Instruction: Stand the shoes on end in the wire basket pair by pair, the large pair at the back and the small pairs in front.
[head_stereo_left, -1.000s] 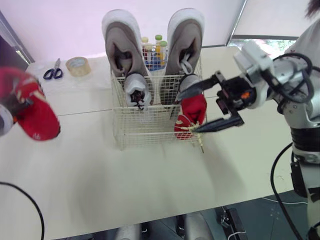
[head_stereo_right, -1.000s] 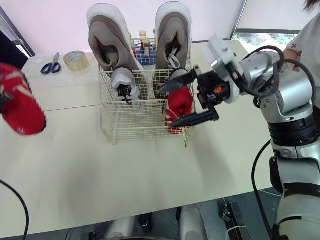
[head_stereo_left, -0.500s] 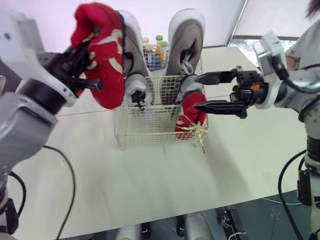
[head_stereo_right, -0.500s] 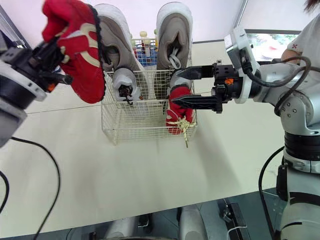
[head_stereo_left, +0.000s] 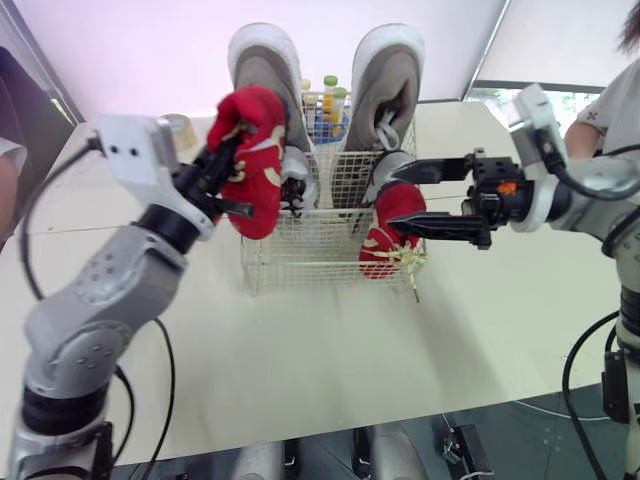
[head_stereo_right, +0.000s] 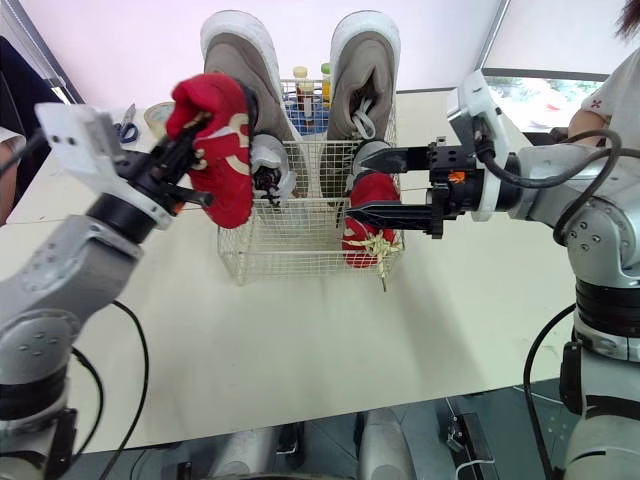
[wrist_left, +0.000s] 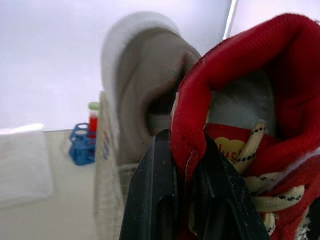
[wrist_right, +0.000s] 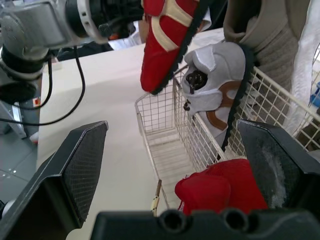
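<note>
Left eye view — wire basket of upended shoes, left tool grasping red shoe, right tool released.

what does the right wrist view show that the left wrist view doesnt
Right wrist view, not the left: a small grey shoe and a second red shoe standing in the wire basket, and the open right gripper. Left wrist view, not the right: the left gripper pinching the collar of the held red shoe, and its yellow heart label. Both: the held red shoe and a large beige shoe.
</note>
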